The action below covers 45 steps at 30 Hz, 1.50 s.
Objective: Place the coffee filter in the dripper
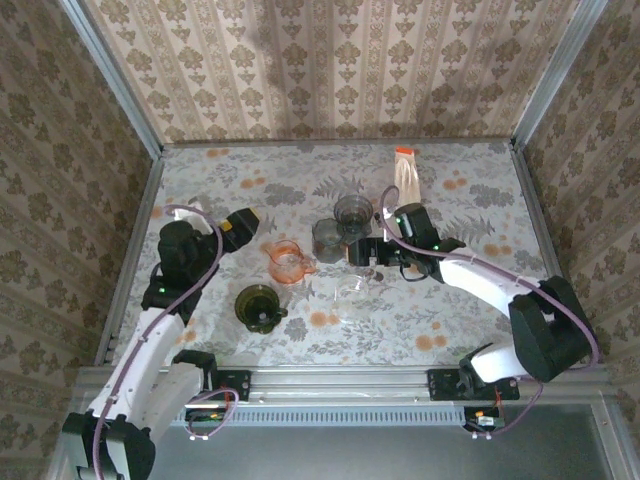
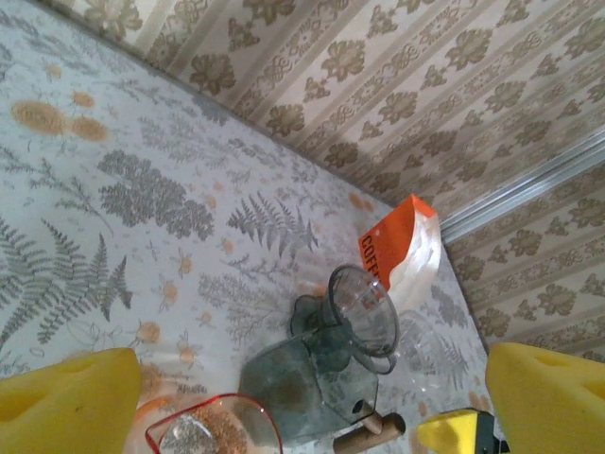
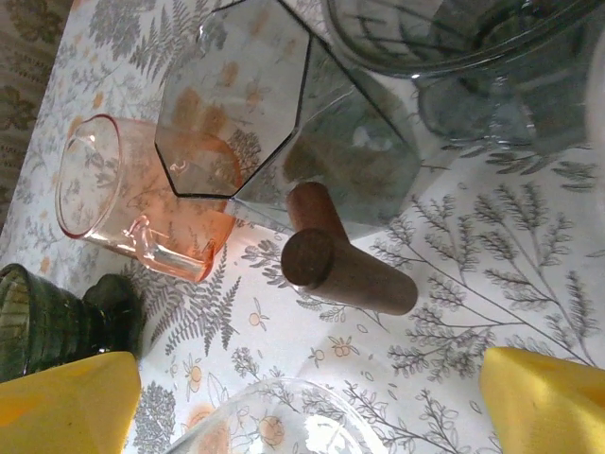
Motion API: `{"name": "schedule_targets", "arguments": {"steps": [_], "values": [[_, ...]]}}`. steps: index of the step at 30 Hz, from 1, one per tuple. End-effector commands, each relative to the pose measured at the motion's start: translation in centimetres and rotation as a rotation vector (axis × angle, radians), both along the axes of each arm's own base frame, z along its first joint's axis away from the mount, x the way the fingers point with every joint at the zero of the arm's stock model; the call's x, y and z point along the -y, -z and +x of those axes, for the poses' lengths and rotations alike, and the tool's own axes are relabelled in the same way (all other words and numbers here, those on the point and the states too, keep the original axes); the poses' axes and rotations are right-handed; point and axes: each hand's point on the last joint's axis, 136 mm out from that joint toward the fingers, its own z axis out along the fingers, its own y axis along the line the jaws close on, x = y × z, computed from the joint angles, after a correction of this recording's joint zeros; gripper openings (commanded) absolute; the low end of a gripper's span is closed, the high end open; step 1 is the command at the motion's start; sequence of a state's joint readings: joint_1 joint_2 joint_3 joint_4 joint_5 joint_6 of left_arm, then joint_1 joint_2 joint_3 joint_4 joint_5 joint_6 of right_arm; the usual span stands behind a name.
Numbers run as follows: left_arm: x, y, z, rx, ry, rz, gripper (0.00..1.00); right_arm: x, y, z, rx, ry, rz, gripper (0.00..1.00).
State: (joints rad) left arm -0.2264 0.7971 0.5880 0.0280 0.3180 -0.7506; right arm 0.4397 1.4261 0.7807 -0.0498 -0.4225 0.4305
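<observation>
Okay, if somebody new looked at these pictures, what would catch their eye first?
Tinted glassware clusters mid-table: a pink jug, a dark green cup nearer the arms, a smoky grey glass. An orange-topped filter packet lies near the far wall. The right gripper, open with yellow pads, hovers beside the grey glass.

Smoky grey octagonal pot [image 1: 327, 240] is sitting mid-table on the floral cloth [image 1: 470, 300], wooden handle [image 3: 345, 270] sticking out from its side. Pink glass pitcher [image 1: 287, 263] is standing just beside the pot, toward the left in the overhead view. Clear glass [image 3: 269, 416] is sitting near the pot, on the handle side. Patterned wallpaper [image 1: 330, 60] is running along behind the pot.
</observation>
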Motion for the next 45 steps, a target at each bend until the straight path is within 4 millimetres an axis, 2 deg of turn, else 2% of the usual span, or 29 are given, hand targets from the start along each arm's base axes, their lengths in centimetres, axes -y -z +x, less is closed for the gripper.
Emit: {"name": "schedule_targets", "arguments": {"steps": [1,7,16,29,35,38,41,43,45], "values": [[0.3,1.0,-0.4,-0.020,0.020,0.021,0.95,-1.9,-1.3,-0.3,-0.013,-0.057,0.093,0.92],[0.5,1.1,-0.5,-0.022,0.029,0.018,0.95,-1.3,0.0,-2.8,-0.067,-0.048,0.069,0.91],[0.6,1.1,-0.4,-0.020,0.031,0.009,0.95,0.8,-0.2,-5.7,-0.060,0.021,0.011,0.91],[0.5,1.4,-0.6,-0.032,0.031,0.008,0.95,0.4,0.5,-10.5,-0.150,0.003,-0.006,0.90],[0.6,1.2,-0.6,-0.033,0.033,0.007,0.95,-0.4,0.2,-11.8,-0.151,-0.006,-0.025,0.90],[0.5,0.8,-0.7,-0.027,0.031,0.008,0.95,0.5,-0.6,-11.1,-0.082,0.030,-0.083,0.90],[0.3,-0.5,-0.9,-0.008,0.026,0.020,0.95,1.1,-3.4,-10.0,0.041,0.041,-0.132,0.90],[0.0,-1.8,-1.1,0.016,0.016,0.045,0.96,0.3,-5.5,-9.8,0.123,-0.007,-0.153,0.91],[-0.5,-3.2,-1.4,0.045,0.000,0.075,0.96,-1.5,-6.9,-10.2,0.158,-0.082,-0.167,0.91]]}}
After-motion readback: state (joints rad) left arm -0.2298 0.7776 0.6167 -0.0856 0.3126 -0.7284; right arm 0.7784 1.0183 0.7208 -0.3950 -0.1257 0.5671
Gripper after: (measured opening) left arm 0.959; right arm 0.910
